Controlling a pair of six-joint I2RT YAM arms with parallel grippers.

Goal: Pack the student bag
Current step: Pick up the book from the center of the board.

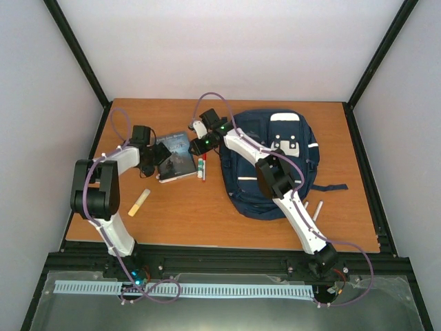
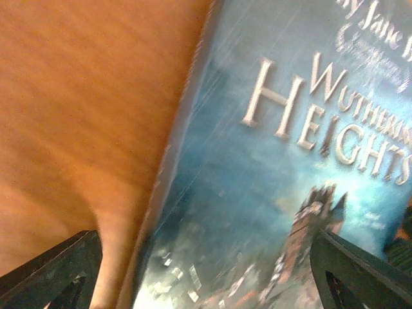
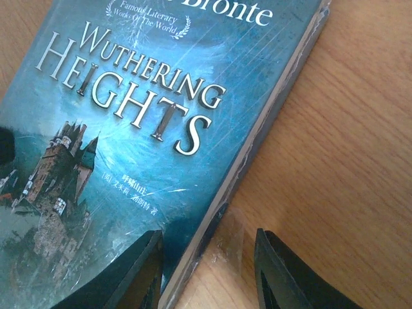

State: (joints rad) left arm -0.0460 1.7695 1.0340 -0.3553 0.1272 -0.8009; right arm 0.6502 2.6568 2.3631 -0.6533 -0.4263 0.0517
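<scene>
The student bag (image 1: pixel 275 162), a navy backpack with white stripes, lies flat on the right half of the table. A teal book (image 1: pixel 176 157) titled Wuthering Heights lies left of it. My left gripper (image 1: pixel 157 158) is open over the book's left side. In the left wrist view, the left gripper (image 2: pixel 206 280) has one finger (image 2: pixel 58 273) over bare wood and the other (image 2: pixel 360 270) over the cover (image 2: pixel 270 174). My right gripper (image 1: pixel 200 143) hangs at the book's right edge. In the right wrist view, the right gripper (image 3: pixel 209 277) is open astride that edge of the book (image 3: pixel 141 129), gripping nothing.
Pens (image 1: pixel 201 167) lie between book and bag. A yellow stick (image 1: pixel 138 203) rests near the left arm, and a white pen (image 1: pixel 318 210) lies right of the bag. Black frame posts border the wooden table (image 1: pixel 207 221).
</scene>
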